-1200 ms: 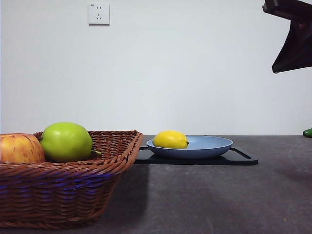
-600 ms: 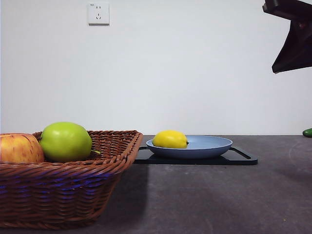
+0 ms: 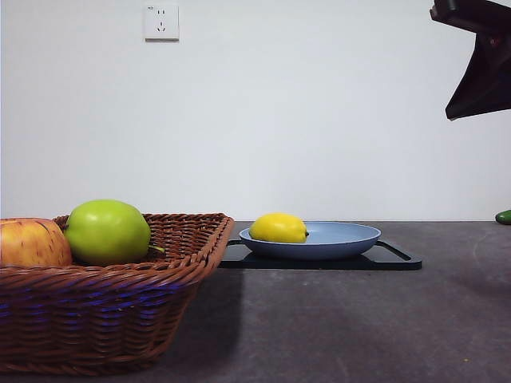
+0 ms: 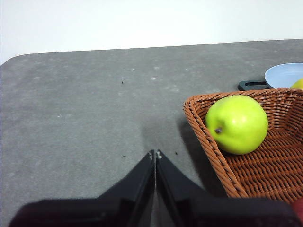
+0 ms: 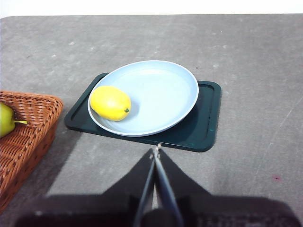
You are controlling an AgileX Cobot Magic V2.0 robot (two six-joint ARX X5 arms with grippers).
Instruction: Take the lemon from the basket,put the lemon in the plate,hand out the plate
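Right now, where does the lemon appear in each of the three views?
Front view: the lemon lies at the left side of the plate, mid-picture.
Left wrist view: only a yellow sliver at the right edge, beyond the basket.
Right wrist view: the lemon is left of centre, in the plate.
Shared landmark: the plate.

The small yellow oval lemon (image 3: 279,228) lies in the shallow blue-grey round plate (image 3: 343,239), centre frame. The plate sits on a flat black rectangular tray (image 3: 395,259). The brown woven wicker basket (image 3: 104,319) fills the lower left, holding a round green apple (image 3: 108,232).
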